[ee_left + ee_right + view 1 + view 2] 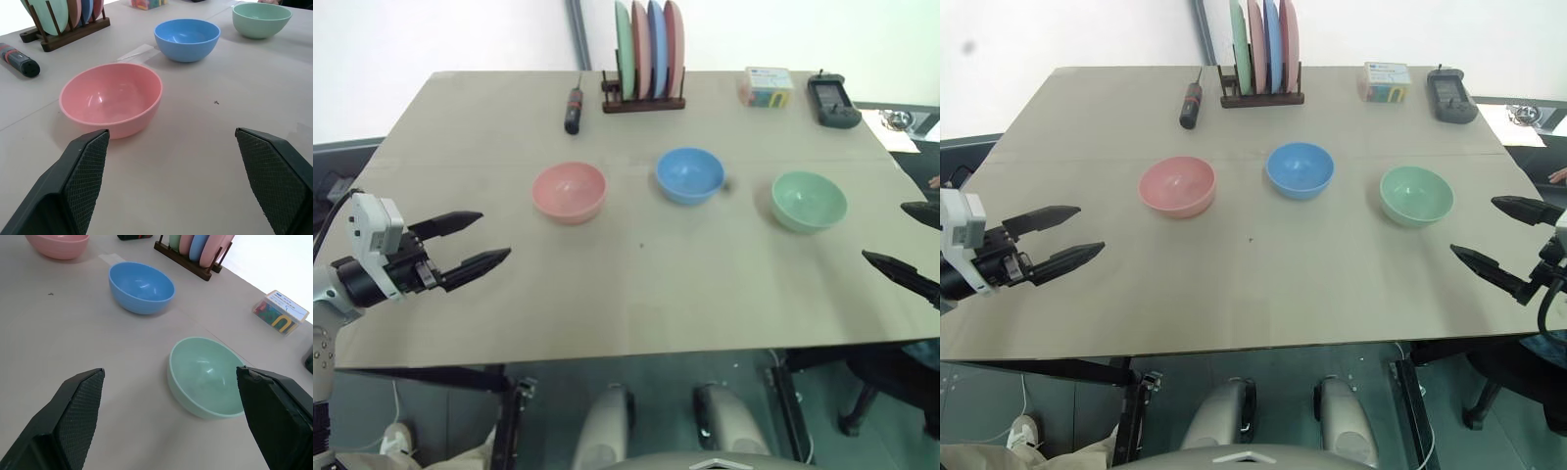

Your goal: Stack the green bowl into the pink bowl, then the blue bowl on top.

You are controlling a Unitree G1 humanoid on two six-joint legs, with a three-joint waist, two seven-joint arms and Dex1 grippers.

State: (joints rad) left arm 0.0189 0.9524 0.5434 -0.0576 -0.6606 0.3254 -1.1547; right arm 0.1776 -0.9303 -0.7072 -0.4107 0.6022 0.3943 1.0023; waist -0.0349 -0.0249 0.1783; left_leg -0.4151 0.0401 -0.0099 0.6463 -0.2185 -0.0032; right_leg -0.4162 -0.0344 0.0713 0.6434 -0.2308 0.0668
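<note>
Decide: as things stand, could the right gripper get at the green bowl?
Probably yes. The right gripper is open and empty, the green bowl stands alone just ahead of it, and nothing lies on the table between them.

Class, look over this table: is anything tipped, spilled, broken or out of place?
Nothing stands out. The pink bowl, blue bowl and green bowl sit upright, empty and apart; the plates stand in their rack.

Three empty bowls are sitting upright in a row (well apart): pink bowl [569,191], blue bowl [689,175], green bowl [809,201].
</note>
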